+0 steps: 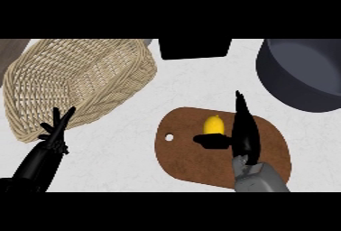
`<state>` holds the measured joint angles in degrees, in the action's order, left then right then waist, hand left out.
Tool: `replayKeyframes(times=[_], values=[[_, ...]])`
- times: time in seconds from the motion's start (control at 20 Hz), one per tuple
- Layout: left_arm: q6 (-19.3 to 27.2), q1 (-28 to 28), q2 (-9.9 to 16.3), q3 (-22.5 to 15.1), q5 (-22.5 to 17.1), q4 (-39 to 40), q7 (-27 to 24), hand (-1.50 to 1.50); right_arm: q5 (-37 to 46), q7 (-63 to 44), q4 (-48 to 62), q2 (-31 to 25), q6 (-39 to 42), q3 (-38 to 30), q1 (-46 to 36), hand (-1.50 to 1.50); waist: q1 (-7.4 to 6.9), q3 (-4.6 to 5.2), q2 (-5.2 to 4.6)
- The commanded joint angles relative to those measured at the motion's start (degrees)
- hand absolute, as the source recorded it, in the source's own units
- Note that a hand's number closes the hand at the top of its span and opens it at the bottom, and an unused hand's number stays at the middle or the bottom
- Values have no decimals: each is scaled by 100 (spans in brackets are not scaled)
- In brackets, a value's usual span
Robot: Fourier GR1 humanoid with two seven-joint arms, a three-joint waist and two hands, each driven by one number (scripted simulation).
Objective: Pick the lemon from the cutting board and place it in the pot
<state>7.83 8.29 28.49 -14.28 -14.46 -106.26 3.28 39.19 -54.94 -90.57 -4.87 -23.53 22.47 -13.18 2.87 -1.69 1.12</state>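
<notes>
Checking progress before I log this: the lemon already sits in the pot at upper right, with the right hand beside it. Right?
No. The head view shows the lemon on the cutting board, not in the pot. The right hand is beside it.

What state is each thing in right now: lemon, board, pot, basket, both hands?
lemon: on the cutting board, beside the right hand's thumb, not lifted
cutting board: flat on the counter, carrying the lemon
pot: upright, nothing visible inside
wicker basket: lying on the counter, nothing visible inside
right hand: open, alongside the lemon
left hand: open, resting at the view's left
</notes>
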Motion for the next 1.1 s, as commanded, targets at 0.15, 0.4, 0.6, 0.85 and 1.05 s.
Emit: replayKeyframes(times=[0.15,0.4,0.6,0.85,1.05], values=[[-145,-342,-364,-338,-178,1164,539,0,-444,543,-566,74,-238,-15,430,-150,109,166,-187],[-125,-184,-406,-328,-178,1089,529,0,-980,1282,-870,142,-483,-32,949,-150,54,162,-173],[-227,-353,-356,-332,-87,1131,521,0,-1273,1701,-750,442,-816,-101,1080,-150,8,161,-183],[-215,-171,-398,-391,-88,950,595,0,-1802,2480,-363,460,-974,-260,1435,-150,-75,152,-186],[-284,-436,-442,-300,-112,1213,572,0,-2356,2968,93,486,-1131,-305,1257,-150,-87,154,-233]])
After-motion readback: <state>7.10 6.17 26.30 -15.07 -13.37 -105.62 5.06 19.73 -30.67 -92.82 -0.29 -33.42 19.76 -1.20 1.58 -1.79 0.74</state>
